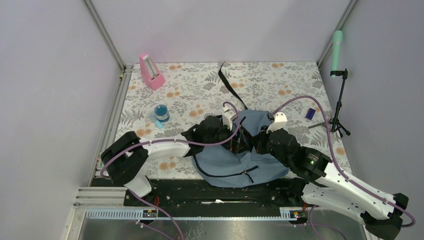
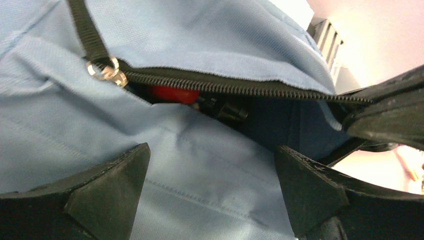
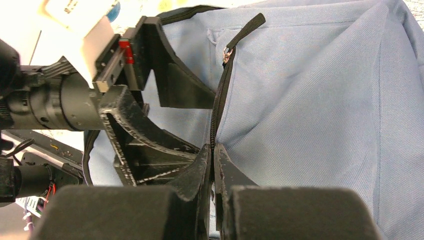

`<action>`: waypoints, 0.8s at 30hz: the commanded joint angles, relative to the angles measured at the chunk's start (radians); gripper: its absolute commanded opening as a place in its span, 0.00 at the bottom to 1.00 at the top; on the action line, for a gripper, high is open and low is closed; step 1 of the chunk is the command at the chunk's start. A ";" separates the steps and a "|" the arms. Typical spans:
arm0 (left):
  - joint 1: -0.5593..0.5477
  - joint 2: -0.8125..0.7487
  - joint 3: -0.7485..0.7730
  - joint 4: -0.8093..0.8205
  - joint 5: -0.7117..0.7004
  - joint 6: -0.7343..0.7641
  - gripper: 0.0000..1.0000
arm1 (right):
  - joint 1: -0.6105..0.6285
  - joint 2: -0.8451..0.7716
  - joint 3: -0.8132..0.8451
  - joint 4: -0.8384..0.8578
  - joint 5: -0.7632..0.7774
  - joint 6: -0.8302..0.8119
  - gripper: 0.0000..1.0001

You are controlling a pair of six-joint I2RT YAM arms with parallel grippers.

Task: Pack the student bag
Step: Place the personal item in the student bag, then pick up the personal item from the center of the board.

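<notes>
The dark zipper edge (image 3: 217,110) of the large grey-blue fabric backpack (image 1: 227,165) is pinched by the right hand (image 3: 213,152), which is pressed together. The left hand (image 2: 210,150) is held spread over the fabric. The backpack is laid at lower centre of the top view, on the floral table (image 1: 200,90).

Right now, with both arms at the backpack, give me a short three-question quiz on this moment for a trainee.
1. True or false: the left gripper is shut on the student bag.
2. Through the open zip, what colour is the item inside? A) red B) green C) yellow
3. Which gripper pinches the bag at the zip edge?
Key: 1 false, its jaws stand wide apart. 2 A. 3 the right gripper.
</notes>
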 commanded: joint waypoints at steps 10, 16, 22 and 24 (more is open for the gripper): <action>0.027 -0.334 -0.129 -0.184 -0.292 0.063 0.99 | 0.007 -0.017 0.054 0.115 -0.016 0.018 0.05; 0.092 -0.498 -0.111 -0.408 -0.467 0.051 0.99 | 0.008 -0.006 0.055 0.116 -0.021 0.020 0.05; 0.373 -0.634 -0.176 -0.591 -0.502 -0.084 0.99 | 0.008 -0.005 0.054 0.116 -0.020 0.022 0.05; 0.455 -0.670 -0.200 -0.618 -0.514 -0.111 0.99 | 0.008 -0.005 0.052 0.116 -0.018 0.021 0.05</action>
